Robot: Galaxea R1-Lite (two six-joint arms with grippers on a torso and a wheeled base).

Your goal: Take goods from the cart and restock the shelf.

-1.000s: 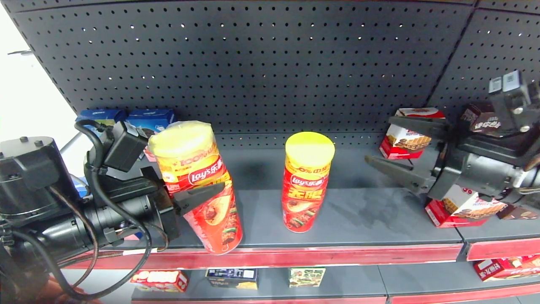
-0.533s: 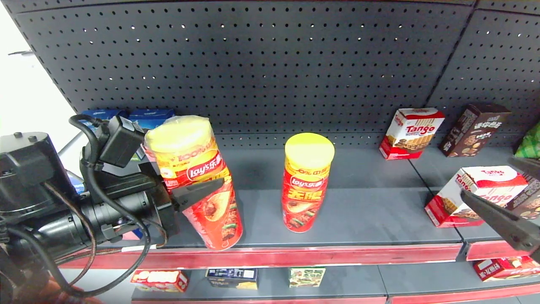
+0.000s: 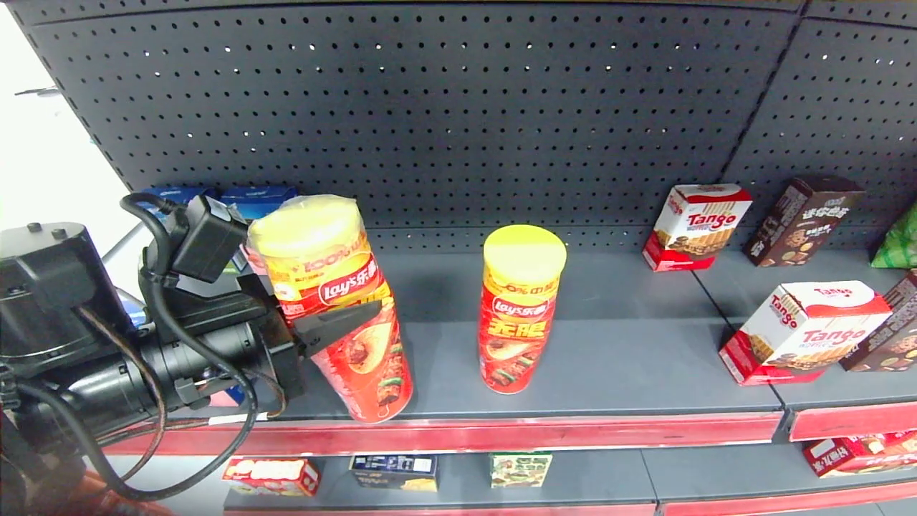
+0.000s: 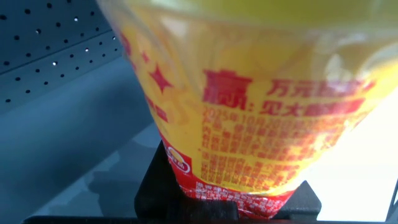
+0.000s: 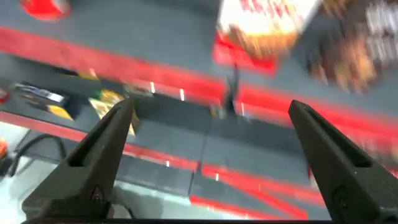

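Right arm pulled back off the shelf's (image 3: 616, 358) right end over the last second. Right hand (image 5: 210, 109) was spread wide and empty, over the lower shelves. Left arm barely shifted.

Left hand (image 3: 349, 313) was clamped round the chip can (image 3: 326, 276) at mid-height. Can was tilted, top leaning away from the second can (image 3: 521, 308), base right at the shelf's red front lip (image 3: 573, 432). Couldn't tell if the base was touching the shelf.

Risks as I read them:
- Letting go while tilted: can would likely topple, and with the base that close to the lip it could go over the front onto the lower shelf.
- Straightening it by pivoting on the base edge: base could skid forward off the lip.
- Pushing it deeper with too much sideways drift: could clip the second can, which stood upright nearby and loose.
- Grip sat on the loose clear wrap over the can's upper part, so the can might slip or twist in the hand.

Wafer boxes (image 3: 802, 330) were well apart, no concern there.
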